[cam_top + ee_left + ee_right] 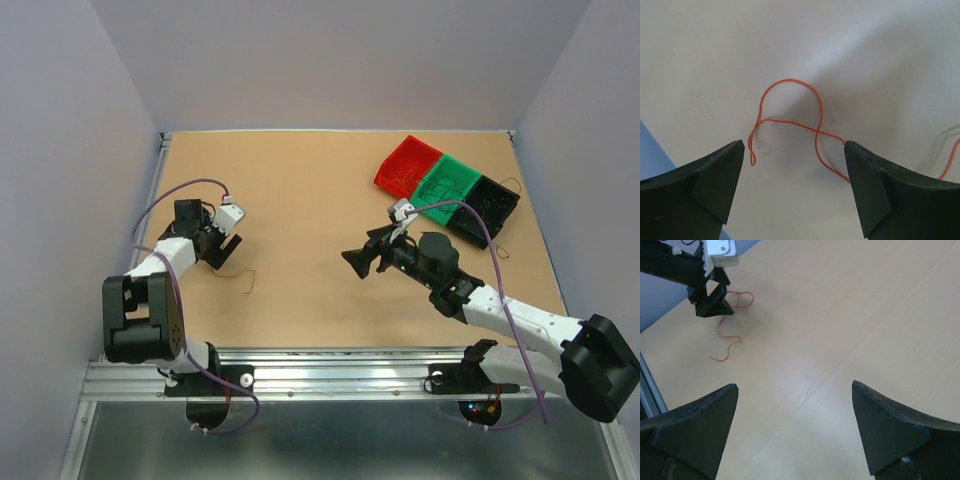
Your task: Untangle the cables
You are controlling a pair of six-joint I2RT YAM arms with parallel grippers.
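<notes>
My left tool (224, 246) hangs low over the counter (300, 200) close to its left edge, jaws spread wide and holding nothing. Straight below it lies one orange cable (790, 80), loose on the bare wood. From the wrist I see it framed between my fingers: a loop bulges away from me, and a strand crosses itself and runs sideways from one fingertip toward the other. That crossing strand lies along my closing line, not across it, so I judge I should turn the wrist before pinching, or the jaws may slide along the strand instead of catching it. From above, the cable's tail (248, 275) trails toward the near edge.

My right tool (358, 262) hovers over the middle of the counter, also fully spread and empty, aimed at the left edge. It sees the same orange cable (735, 340) well apart, snaking out from under the left tool. The left arm is plainly the nearer one.

At the far right corner sit a red bin (390, 175), a green bin (470, 172) and a black bin (512, 200); they seem to hold more fine cables, though I cannot be sure.
</notes>
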